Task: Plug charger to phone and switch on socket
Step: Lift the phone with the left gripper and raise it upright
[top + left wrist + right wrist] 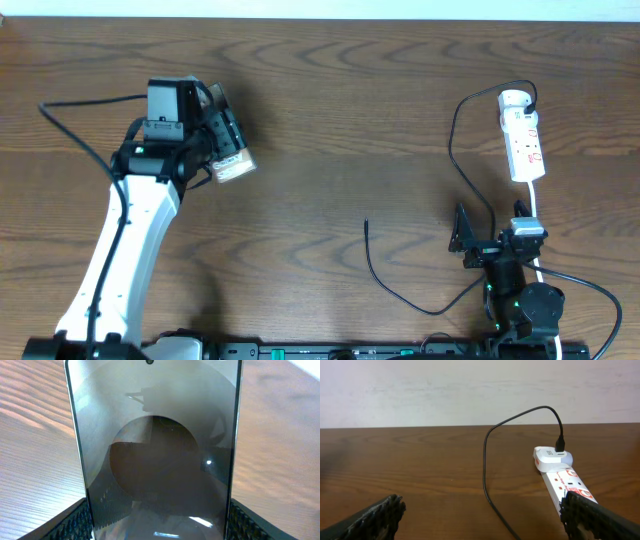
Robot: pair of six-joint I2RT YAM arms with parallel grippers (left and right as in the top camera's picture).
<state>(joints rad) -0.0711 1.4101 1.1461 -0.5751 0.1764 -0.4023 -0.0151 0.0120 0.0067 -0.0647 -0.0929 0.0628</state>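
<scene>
My left gripper point(215, 140) is shut on the phone point(230, 150) at the table's left. In the left wrist view the phone point(155, 450) fills the frame between both fingers, its dark glossy face toward the camera. The charger's black cable point(455, 135) runs from the socket's far end in a loop down to its loose plug tip point(366, 222) lying mid-table. The socket point(522, 140), a white power strip with red markings, lies at the right. My right gripper point(478, 245) is open and empty, near the socket's near end. The right wrist view shows cable point(487, 465) and socket point(560, 472) ahead.
The white power-strip cord point(533, 200) runs from the socket toward the right arm's base. A black arm cable point(70, 125) loops in the air at far left. The wooden table point(340, 110) ends at a pale wall.
</scene>
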